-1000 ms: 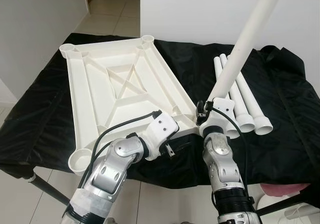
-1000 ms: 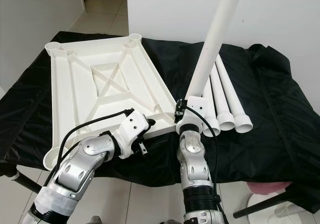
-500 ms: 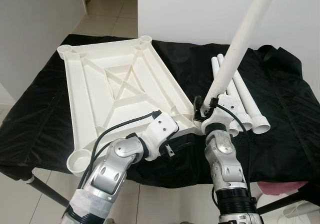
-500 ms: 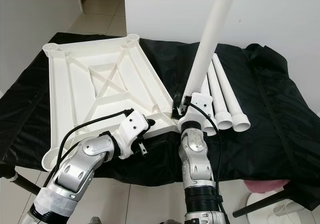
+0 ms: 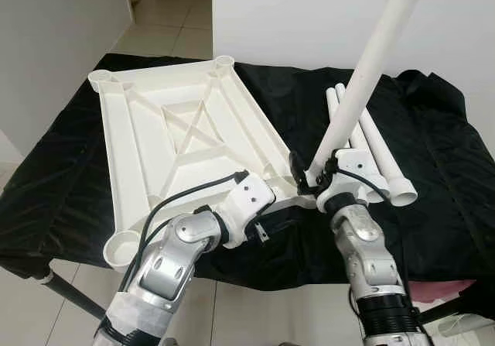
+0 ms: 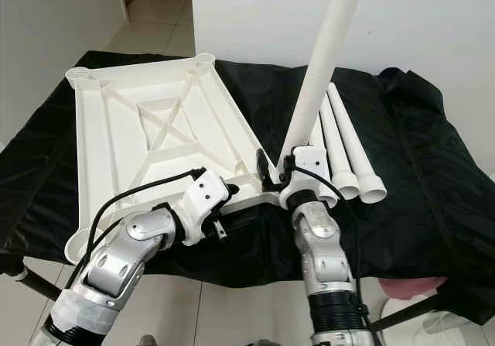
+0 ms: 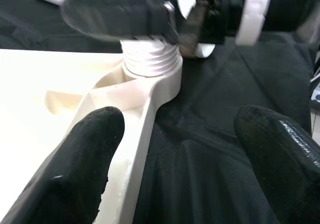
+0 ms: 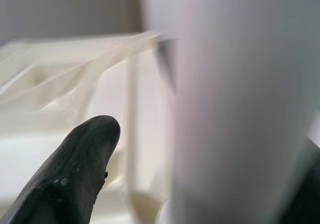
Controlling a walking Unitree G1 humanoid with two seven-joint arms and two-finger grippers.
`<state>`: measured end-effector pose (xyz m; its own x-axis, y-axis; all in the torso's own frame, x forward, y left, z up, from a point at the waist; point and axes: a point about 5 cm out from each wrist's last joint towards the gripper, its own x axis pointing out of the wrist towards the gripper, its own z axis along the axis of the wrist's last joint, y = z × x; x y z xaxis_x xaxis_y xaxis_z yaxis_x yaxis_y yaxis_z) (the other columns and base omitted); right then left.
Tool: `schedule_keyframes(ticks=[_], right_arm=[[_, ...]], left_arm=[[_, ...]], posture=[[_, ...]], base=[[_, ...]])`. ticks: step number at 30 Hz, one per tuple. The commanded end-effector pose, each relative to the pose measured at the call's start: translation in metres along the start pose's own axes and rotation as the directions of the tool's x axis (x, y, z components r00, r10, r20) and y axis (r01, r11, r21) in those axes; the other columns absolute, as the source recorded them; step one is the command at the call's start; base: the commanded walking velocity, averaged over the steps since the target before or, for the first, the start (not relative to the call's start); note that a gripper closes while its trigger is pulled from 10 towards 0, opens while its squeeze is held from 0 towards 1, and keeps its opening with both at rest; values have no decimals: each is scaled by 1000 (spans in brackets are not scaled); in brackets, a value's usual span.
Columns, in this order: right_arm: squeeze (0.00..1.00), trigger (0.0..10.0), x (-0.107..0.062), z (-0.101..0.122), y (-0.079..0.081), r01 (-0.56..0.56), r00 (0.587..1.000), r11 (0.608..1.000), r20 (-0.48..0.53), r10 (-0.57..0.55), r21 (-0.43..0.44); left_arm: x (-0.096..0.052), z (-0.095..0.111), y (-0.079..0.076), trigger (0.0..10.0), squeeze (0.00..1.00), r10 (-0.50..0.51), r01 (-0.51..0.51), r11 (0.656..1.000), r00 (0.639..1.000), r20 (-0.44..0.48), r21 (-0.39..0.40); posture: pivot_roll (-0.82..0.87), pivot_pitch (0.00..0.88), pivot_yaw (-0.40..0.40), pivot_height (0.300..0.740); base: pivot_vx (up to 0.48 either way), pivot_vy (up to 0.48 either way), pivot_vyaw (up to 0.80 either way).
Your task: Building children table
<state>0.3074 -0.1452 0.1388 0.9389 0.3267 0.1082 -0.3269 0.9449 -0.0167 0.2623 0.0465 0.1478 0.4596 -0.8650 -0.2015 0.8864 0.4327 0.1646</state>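
We see the upturned white tabletop (image 5: 186,141) on the black cloth (image 5: 433,168). Our right gripper (image 5: 309,177) clasps a white leg (image 5: 363,83) tilted toward one o'clock at the tabletop's near corner socket (image 7: 152,63). Our left gripper (image 7: 180,149) sits spread apart at that corner's seven o'clock, grasping nothing.

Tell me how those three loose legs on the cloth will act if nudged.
The legs look like round, smooth plastic tubes, so they would probably roll sideways. They seem hollow, likely light. The wrinkled black cloth may slow them.
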Motion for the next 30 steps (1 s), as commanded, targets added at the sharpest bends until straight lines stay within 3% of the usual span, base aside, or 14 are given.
schedule_keyframes(ticks=[1,15,16,17,18,22,30], right_arm=[[0,10000,3,-4,1,-124,992,992,-27,124,-20],[0,10000,16,-16,-6,-343,935,937,-120,334,-67],[0,4706,18,-17,-8,-357,929,931,-132,346,-70],[0,4706,18,-17,-8,-357,929,931,-132,346,-70],[0,0,18,-19,-12,-358,928,931,-142,345,-73],[0,0,18,-20,-23,-348,929,935,-155,335,-68],[0,0,17,-24,-25,-333,936,941,-141,323,-53]], left_arm=[[-4,7,5,10000,0,22,-22,1000,1000,19,2],[-12,5,16,10000,0,-1,1,1000,1000,-3,24],[-12,5,17,10000,0,-3,3,1000,1000,-5,30],[-12,5,17,10000,0,-3,3,1000,1000,-5,30],[-12,5,17,10000,0,-2,3,999,1000,-6,32],[-12,6,18,10000,0,0,1,999,1000,-7,34],[-13,5,18,10000,0,2,-2,999,1000,-11,36]], posture=[[-17,0,-42,740],[-2,0,-43,740],[0,0,-45,740],[0,0,-45,740],[1,0,-45,740],[1,0,-48,740],[0,0,-46,740]], base=[[0,0,0],[0,0,0],[0,0,0],[0,0,0],[0,0,0],[0,0,0],[0,0,0]])
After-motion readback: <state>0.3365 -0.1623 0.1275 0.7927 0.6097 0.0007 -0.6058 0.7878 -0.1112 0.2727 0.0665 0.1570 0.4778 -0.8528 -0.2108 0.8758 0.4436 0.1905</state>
